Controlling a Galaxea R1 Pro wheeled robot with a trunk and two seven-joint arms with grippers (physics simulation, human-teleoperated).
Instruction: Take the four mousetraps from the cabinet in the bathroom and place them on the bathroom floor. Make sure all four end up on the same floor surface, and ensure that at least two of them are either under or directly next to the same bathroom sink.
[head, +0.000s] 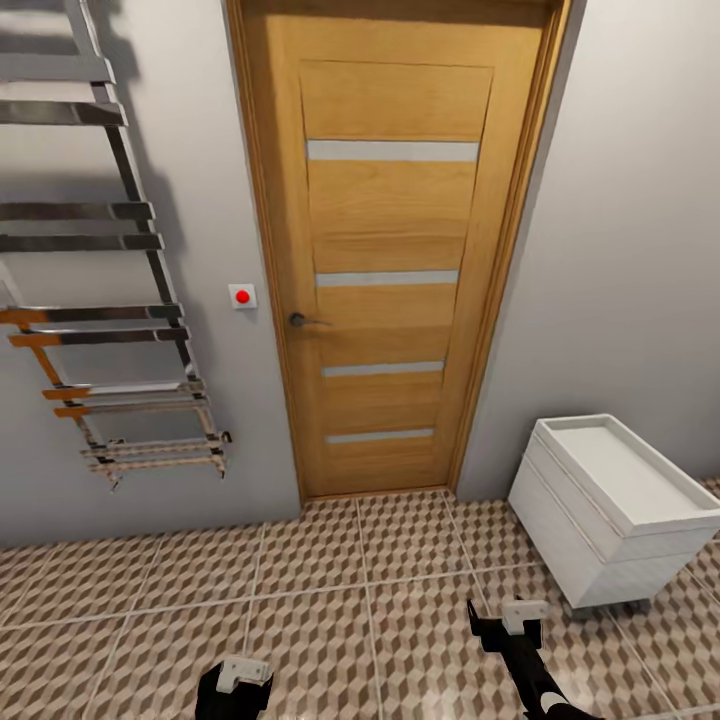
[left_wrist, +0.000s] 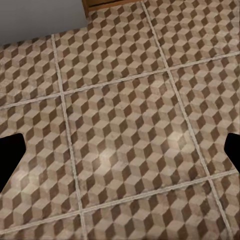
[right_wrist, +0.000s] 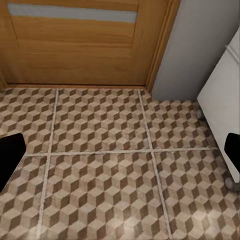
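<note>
Both pincers, left pincer (left_wrist: 120, 155) and right pincer (right_wrist: 120, 160), hang released over the bathroom floor (head: 400, 600) facing a closed door (head: 395, 250); mousetraps unseen, likely light, stiff boards best gripped by their edges

The bathroom floor (head: 330, 610) occupies the lower part of the head view. It consists of large square tiles with a brown-and-beige cube pattern, separated by pale grout lines. A small white drawer unit (head: 610, 515) stands on the tiles at the lower right of the frame, near the wall. The tiling runs up to the wooden door (head: 395, 250) at centre frame.
</note>
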